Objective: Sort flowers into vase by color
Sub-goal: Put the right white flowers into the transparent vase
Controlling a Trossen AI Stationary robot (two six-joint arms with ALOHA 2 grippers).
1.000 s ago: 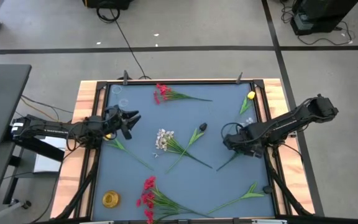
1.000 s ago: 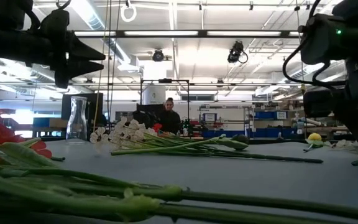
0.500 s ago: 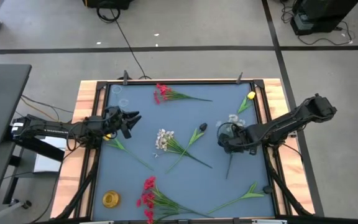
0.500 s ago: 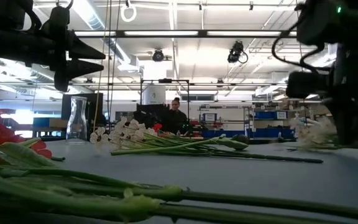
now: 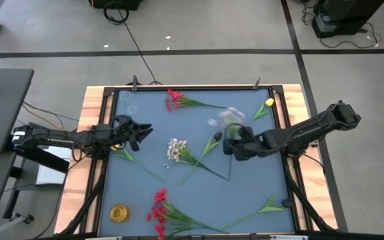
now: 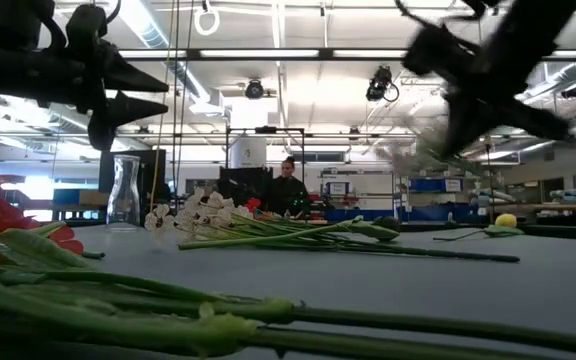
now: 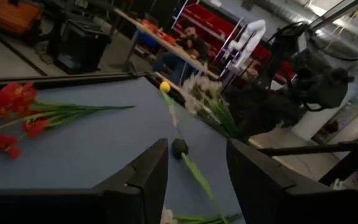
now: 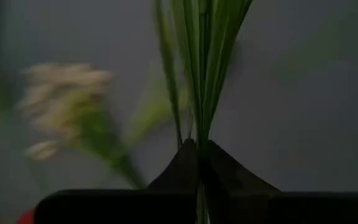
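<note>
Right tool point(image 5: 235, 148) clenched on the white-blossomed green-stemmed sprig point(image 5: 229, 117), lifted clear of the grey table point(image 5: 245, 200) for carrying. Left tool point(image 5: 142, 129) released, waiting above the table's left edge.

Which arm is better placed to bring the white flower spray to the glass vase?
The right. Its end effector is already shut on the white flower spray, lifted above the table. The left end effector hangs open and empty, though nearer the vase.
</note>
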